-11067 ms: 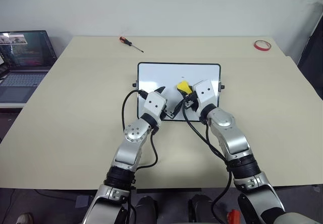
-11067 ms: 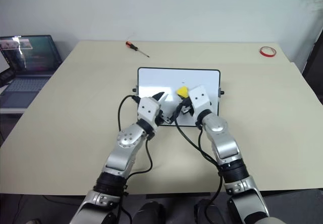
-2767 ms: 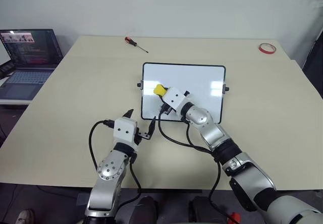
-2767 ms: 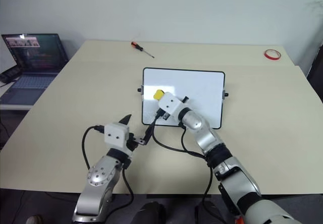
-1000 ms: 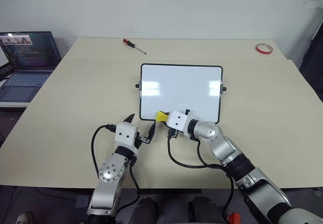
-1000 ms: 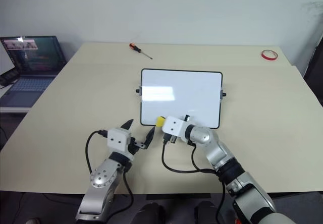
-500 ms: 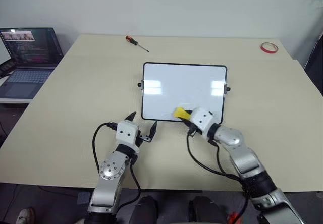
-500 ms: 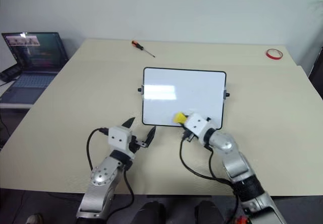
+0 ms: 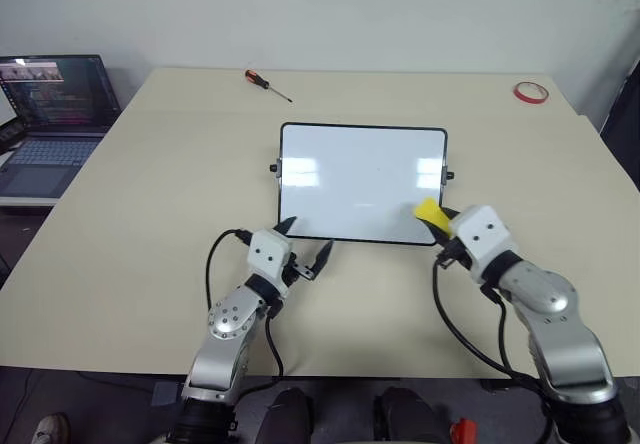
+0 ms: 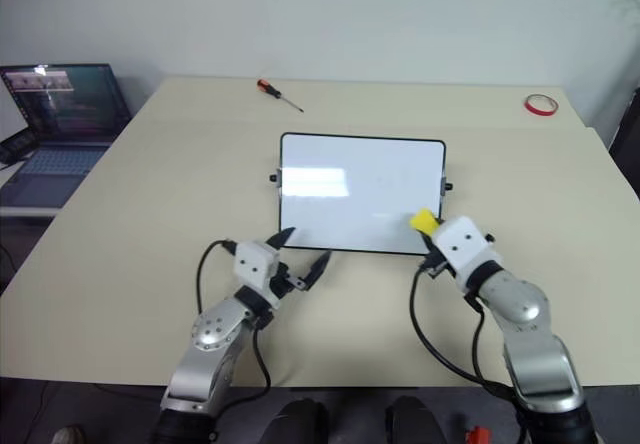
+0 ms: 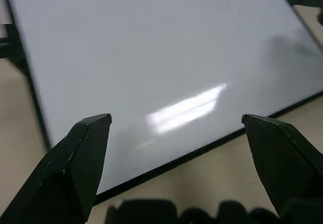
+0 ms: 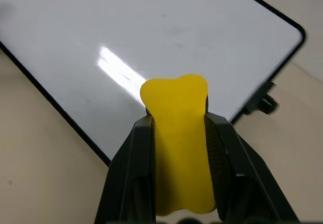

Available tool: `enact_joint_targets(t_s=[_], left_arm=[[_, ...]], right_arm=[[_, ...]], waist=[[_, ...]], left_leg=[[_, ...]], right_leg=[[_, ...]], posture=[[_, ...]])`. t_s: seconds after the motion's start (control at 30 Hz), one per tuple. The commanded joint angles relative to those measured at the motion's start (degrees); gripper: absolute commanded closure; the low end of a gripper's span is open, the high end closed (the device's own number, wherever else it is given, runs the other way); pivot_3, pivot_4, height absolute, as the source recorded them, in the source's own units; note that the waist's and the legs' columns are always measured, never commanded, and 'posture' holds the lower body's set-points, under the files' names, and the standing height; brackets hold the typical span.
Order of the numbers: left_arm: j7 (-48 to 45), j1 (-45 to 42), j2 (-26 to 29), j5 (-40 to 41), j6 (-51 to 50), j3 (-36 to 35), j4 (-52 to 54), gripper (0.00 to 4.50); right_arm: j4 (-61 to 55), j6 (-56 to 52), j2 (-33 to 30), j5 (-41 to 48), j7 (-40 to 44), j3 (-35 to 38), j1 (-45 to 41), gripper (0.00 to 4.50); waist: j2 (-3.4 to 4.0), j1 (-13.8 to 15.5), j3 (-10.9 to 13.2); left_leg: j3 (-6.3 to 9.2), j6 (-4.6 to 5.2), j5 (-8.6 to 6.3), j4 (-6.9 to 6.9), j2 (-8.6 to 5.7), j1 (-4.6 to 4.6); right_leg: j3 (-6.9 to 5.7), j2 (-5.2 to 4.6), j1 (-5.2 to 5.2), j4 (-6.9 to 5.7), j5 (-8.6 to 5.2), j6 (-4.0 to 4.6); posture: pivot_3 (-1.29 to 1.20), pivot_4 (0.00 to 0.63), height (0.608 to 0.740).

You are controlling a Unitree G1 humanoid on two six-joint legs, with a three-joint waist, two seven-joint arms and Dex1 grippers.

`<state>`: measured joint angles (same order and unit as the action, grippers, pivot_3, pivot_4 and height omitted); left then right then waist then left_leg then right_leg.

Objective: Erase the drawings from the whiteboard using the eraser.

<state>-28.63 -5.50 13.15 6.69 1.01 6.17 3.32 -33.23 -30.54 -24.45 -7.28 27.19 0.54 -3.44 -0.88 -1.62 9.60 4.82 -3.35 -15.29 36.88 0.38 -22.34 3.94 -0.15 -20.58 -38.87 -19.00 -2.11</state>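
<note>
Two end effectors were at work over the near half of the worktop (image 9: 140,214). The right end effector (image 9: 436,220) was clamped on the eraser (image 9: 428,211), its two black fingers (image 12: 135,153) pressing the yellow block from both sides, as the right wrist view showed plainly. The eraser's yellow end stuck out past the fingertips and sat over the near right corner of the whiteboard (image 9: 360,179); whether it touched the surface could not be told. The left end effector (image 9: 305,245) held nothing, its fingers spread wide apart, and it sat just in front of the whiteboard's near edge, toward the near left corner, pointing at the board. In the left wrist view its two fingertips (image 11: 86,133) framed the glossy white surface and the thin black frame along the near edge. The whiteboard lay flat in the middle of the worktop, its long sides running left to right, with small black knobs on its short sides. Its surface looked clean, showing only bright reflections of light; no drawings could be made out on it. Farther away, a red-handled screwdriver (image 9: 264,84) lay near the far edge of the worktop, left of centre, and a red tape ring (image 9: 529,91) lay near the far right corner. Off to the left, a laptop (image 9: 45,104) stood open with its screen lit.
</note>
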Motion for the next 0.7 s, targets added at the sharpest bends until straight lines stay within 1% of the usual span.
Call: enact_joint_targets(t_s=[0.03, 0.13, 0.2, 0.3, 0.4, 0.57, 0.7], left_arm=[[-8.0, -3.7, 1.6, 3.1, 0.4, 2.3, -1.1, 0.00], [-12.4, -6.4, 2.3, 4.7, 0.4, 3.1, -3.1, 0.00], [-16.7, -10.3, 2.8, 5.4, 0.1, 4.1, -6.2, 0.00], [-23.9, -15.8, 3.7, 6.5, 0.4, 5.6, -10.9, 0.00], [-30.3, -19.9, 4.4, 6.2, 3.0, 7.1, -15.6, 0.00], [-36.8, -24.3, 4.0, 5.8, 6.4, 8.4, -22.2, 0.00], [-40.3, -25.2, 3.7, 4.8, 8.4, 10.2, -24.4, 0.00]], right_arm=[[-6.6, -5.2, -0.3, 0.4, -2.0, 5.7, 3.8, 3.42], [-8.8, -9.0, 0.7, 0.8, -3.5, 8.4, 6.0, 3.42], [-10.1, -13.0, 2.4, 1.4, -5.1, 11.8, 7.5, 3.42], [-10.8, -16.1, 2.9, 1.2, -6.5, 14.4, 9.3, 3.42], [-10.3, -18.3, 3.2, 1.7, -7.7, 15.3, 9.9, 3.42], [-7.9, -20.1, 4.2, 4.0, -8.4, 15.9, 8.5, 3.42], [-4.0, -19.6, 4.8, 6.5, -8.1, 15.2, 6.2, 3.42]], waist=[[-0.01, 0.1, 0.0], [-0.01, -0.1, 0.0], [0.00, -0.1, 0.0], [0.00, -0.1, 0.0], [0.01, -0.3, 0.0], [0.01, -0.3, 0.0], [0.01, -0.3, 0.0]], left_leg=[[0.00, 0.00, 0.00, 0.00, -0.01, -0.01], [-0.07, 0.00, 0.00, 0.02, -0.04, 0.00], [-0.12, 0.00, 0.00, 0.01, -0.04, 0.04], [-0.11, 0.00, 0.01, 0.02, -0.02, 0.03], [-0.16, 0.01, 0.00, 0.02, -0.04, 0.03], [-0.18, 0.02, 0.01, 0.02, -0.02, 0.01], [-0.20, 0.03, 0.00, 0.05, -0.05, -0.01]], right_leg=[[-0.01, 0.00, 0.00, 0.01, 0.00, 0.00], [-0.08, 0.00, 0.00, 0.00, 0.00, -0.01], [-0.06, 0.00, 0.00, -0.02, -0.01, -0.01], [-0.15, 0.13, 0.00, -0.06, -0.01, -0.01], [-0.07, 0.23, -0.01, -0.05, -0.01, -0.02], [-0.03, 0.29, -0.08, -0.07, -0.01, -0.02], [-0.01, 0.29, -0.08, -0.07, -0.01, -0.02]], posture=[[0.00, 0.150, 0.740], [0.00, 0.150, 0.740], [0.00, 0.150, 0.740], [0.00, 0.150, 0.740], [0.00, 0.150, 0.740], [0.00, 0.150, 0.740], [0.00, 0.150, 0.740]])
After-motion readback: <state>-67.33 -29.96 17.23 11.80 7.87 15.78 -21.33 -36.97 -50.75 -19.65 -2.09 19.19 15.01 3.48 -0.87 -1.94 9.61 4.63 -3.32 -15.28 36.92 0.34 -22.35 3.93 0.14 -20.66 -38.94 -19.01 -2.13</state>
